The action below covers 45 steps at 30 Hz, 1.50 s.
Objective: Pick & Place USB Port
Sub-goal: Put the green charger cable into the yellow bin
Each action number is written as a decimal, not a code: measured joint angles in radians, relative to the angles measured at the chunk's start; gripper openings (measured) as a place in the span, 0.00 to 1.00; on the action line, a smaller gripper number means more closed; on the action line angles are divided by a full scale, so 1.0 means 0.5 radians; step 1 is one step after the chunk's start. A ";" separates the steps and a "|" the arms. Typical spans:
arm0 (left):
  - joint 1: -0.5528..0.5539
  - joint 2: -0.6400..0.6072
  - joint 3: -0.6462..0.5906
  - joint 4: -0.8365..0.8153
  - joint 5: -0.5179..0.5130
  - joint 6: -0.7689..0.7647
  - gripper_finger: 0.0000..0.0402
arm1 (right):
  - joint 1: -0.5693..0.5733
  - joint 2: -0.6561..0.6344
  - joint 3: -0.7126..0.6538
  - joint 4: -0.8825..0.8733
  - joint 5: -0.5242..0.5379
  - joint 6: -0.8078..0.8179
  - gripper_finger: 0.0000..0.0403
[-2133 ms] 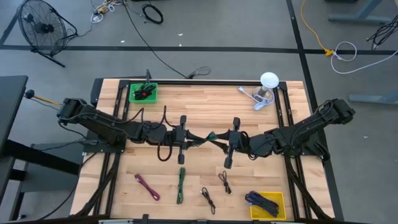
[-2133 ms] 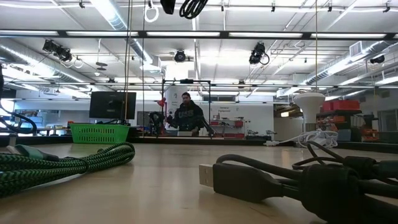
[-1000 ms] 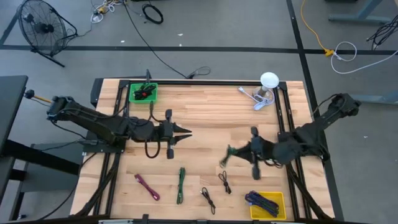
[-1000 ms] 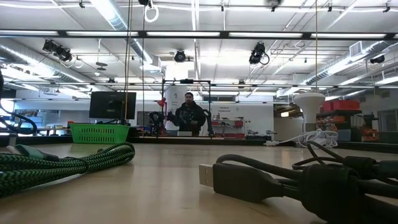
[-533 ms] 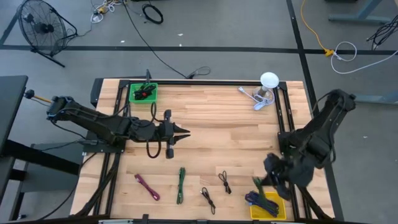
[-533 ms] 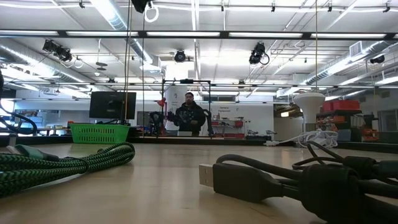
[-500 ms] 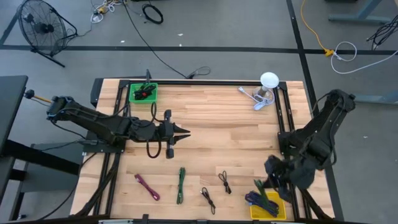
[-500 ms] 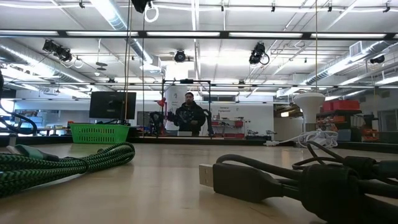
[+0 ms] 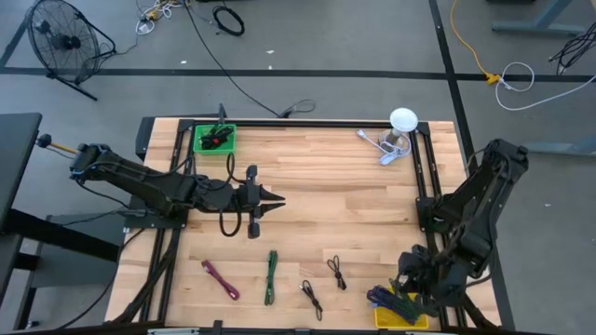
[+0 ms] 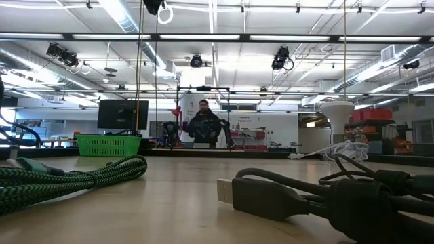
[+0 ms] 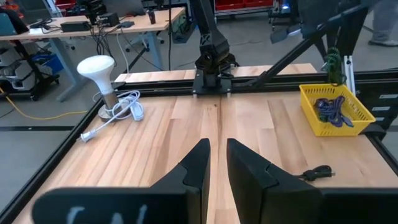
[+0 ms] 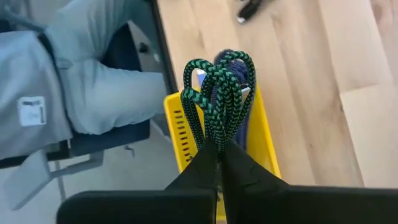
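Note:
A folded bundle of green braided USB cable (image 12: 219, 93) is in my right gripper (image 12: 219, 147), which is shut on it above the yellow bin (image 12: 181, 127) at the table's near right corner (image 9: 402, 294). In the left wrist view the bundle (image 11: 336, 64) hangs over the bin (image 11: 357, 115), which holds blue cables. My left gripper (image 9: 279, 196) hovers left of the table's middle and touches nothing. Its fingers (image 11: 218, 149) stand a narrow gap apart. A second green cable (image 9: 271, 276) lies flat near the near edge. My right gripper pinches the green cable bundle between its two fingers at one end of the folds (image 12: 219, 138), several strands together. The looped end (image 12: 221, 65) sticks out past the fingertips. The fingers come from above, pointing down. The bundle is lifted clear and hangs over the yellow bin.
A purple cable (image 9: 220, 279) and two black cables (image 9: 336, 272) (image 9: 311, 298) lie along the near edge. A green basket (image 9: 215, 139) stands far left and a white lamp (image 9: 402, 121) with its cord far right. A person (image 10: 204, 126) stands far behind the table.
My right gripper has carried the green cable bundle from right of the table's middle toward the near right corner, tipping to point down, and now stands over the yellow bin. It has closed on the bundle.

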 joint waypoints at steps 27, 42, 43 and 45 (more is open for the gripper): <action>-0.003 0.001 0.002 -0.099 0.006 -0.062 0.14 | 0.185 0.202 -0.002 -0.063 0.200 0.254 0.08; -0.002 0.001 0.002 -0.120 0.006 -0.063 0.14 | 0.249 0.202 -0.002 -0.110 0.272 0.311 0.25; -0.003 0.001 0.002 -0.120 0.006 -0.063 0.14 | 0.249 0.202 -0.002 -0.132 0.285 0.299 0.25; -0.002 0.001 0.002 -0.120 0.006 -0.064 0.14 | 0.249 0.202 -0.002 -0.183 0.340 0.276 0.25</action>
